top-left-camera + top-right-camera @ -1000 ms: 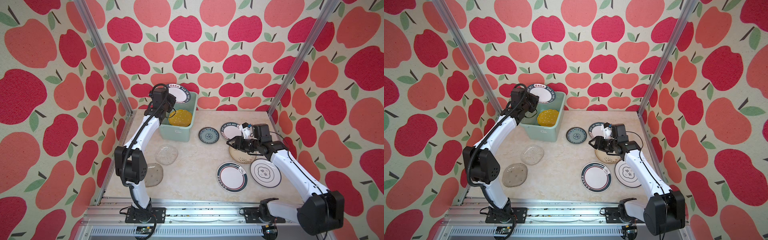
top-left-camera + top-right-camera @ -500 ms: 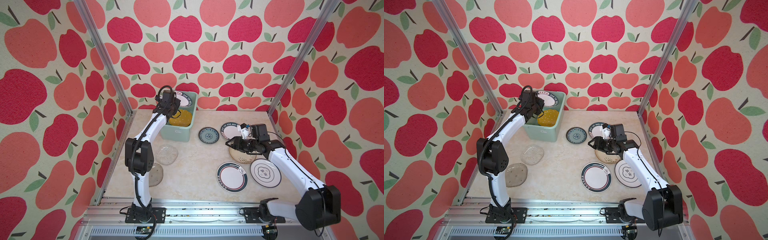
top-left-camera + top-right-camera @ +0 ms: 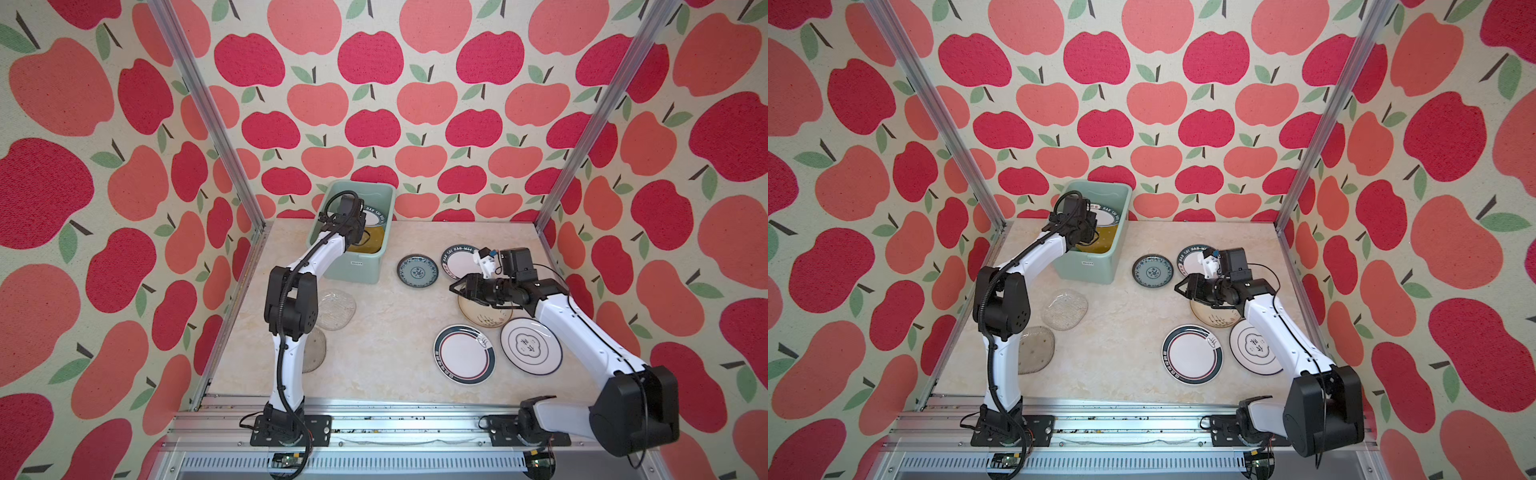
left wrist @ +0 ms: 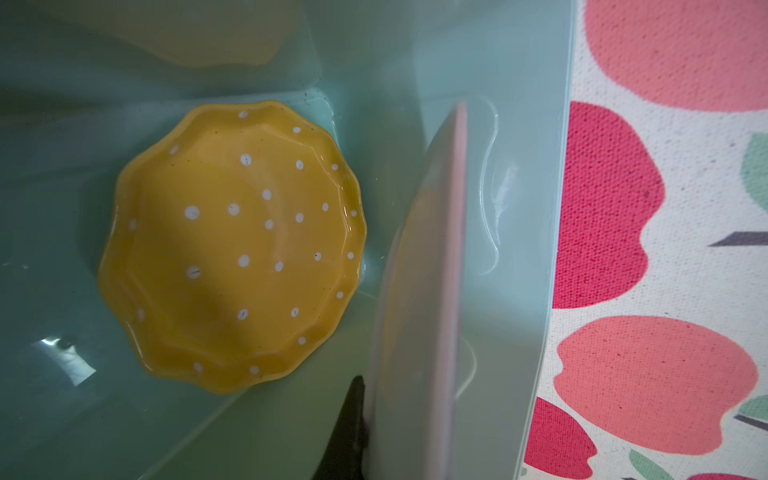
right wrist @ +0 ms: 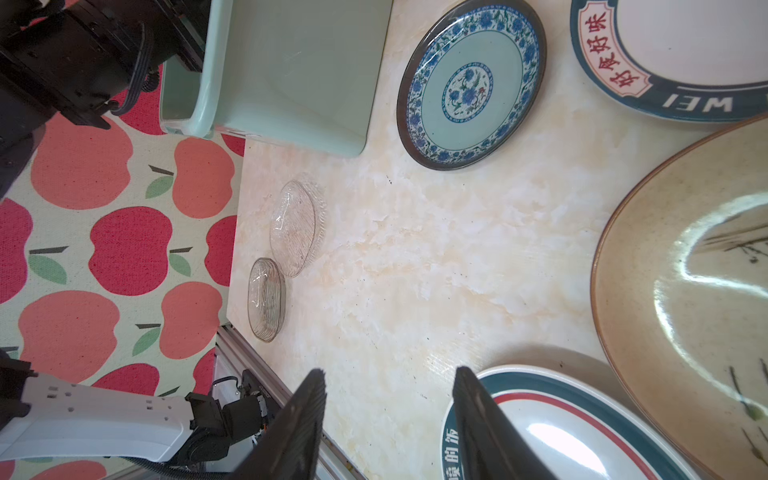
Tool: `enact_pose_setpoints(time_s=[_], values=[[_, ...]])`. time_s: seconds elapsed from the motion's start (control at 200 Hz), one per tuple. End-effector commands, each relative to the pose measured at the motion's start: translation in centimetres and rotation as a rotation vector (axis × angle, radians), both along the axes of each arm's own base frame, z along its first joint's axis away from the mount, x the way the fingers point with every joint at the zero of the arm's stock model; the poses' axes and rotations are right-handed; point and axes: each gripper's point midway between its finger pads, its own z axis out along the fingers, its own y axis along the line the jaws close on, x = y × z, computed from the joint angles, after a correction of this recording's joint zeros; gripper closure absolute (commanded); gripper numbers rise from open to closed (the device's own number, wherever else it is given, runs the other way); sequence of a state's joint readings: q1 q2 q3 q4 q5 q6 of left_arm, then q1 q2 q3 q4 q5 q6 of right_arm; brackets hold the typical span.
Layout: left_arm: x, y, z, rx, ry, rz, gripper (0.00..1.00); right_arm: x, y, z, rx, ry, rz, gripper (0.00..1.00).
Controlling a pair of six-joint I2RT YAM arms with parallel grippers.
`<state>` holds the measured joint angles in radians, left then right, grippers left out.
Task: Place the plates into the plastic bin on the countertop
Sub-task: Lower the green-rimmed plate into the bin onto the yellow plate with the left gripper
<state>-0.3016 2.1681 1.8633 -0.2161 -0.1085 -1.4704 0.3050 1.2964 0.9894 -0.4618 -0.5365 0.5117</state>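
Step in hand: setting a dark-rimmed white plate into the plastic bin, upper centre of both top views. The left fingers grip it on edge; release likely calls for laying it over the yellow dotted plate on the bin floor. The right fingers stand apart, empty, above the cream plate; six other plates lie on the table.
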Motion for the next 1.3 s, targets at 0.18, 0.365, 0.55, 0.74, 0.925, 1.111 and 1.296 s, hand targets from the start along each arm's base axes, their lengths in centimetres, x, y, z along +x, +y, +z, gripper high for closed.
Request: enact_pose_setpoints(time_s=[0.18,0.365,0.55,0.74,0.925,1.111,1.296], values=[[1.4,0.6,-1.4,-0.039,-0.008,0.077,1.0,0.1,0.4,0.0,0.025,-0.011,0.029,0.48],[1.9,0.9,-3.8,-0.057,0.037,0.079,1.0,0.6,0.7,0.2,0.035,-0.005,0.037,0.48],[2.2,1.1,-4.9,-0.044,0.058,0.077,1.0,1.0,0.9,0.5,0.049,-0.009,0.038,0.48],[2.1,1.1,-6.2,-0.033,0.114,0.061,1.0,1.0,0.9,0.5,0.051,-0.01,0.037,0.48],[1.8,1.2,-7.4,-0.019,0.172,0.056,0.95,1.2,0.7,0.7,0.054,-0.017,0.03,0.48],[1.6,1.2,-8.3,-0.004,0.215,0.05,0.89,1.5,0.2,0.8,0.061,-0.017,0.017,0.48],[0.7,1.5,-9.2,0.008,0.289,0.047,0.75,1.6,-0.1,0.9,0.066,-0.017,0.012,0.48]])
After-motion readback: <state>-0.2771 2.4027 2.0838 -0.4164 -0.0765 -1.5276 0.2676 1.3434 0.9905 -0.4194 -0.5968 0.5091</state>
